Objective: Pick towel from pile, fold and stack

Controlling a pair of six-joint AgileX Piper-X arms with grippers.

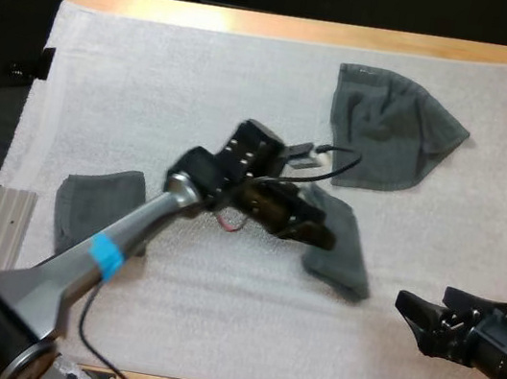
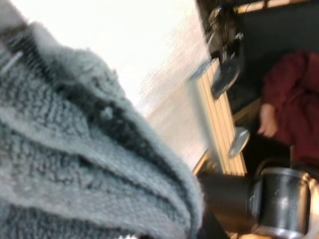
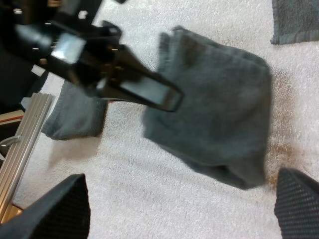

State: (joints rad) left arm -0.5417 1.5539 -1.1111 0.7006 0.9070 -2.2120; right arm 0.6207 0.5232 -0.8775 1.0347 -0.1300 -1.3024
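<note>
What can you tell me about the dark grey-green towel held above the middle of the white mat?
The dark grey-green towel is folded into a thick pad with layered edges and a fluffy, looped surface. It hangs above the middle of the white mat. The left gripper holds it; the open right gripper is apart from it.

Towel (image 2: 75, 164) right up against the lens, dark grey, looped pile, thick folds stacked one over another. Beyond it is the white mat (image 2: 149, 45), bright and washed out. At the mat's far edge a ribbed metal rail (image 2: 219, 134) runs along the wooden bench (image 2: 246, 110). A small grey shape (image 2: 201, 70) lies at that same edge, too blurred to name. Past the bench is a person in a dark red top (image 2: 294, 94), one hand (image 2: 266, 122) showing. Just beside the towel's edge there's a black and silver arm joint (image 2: 274, 204).
</note>
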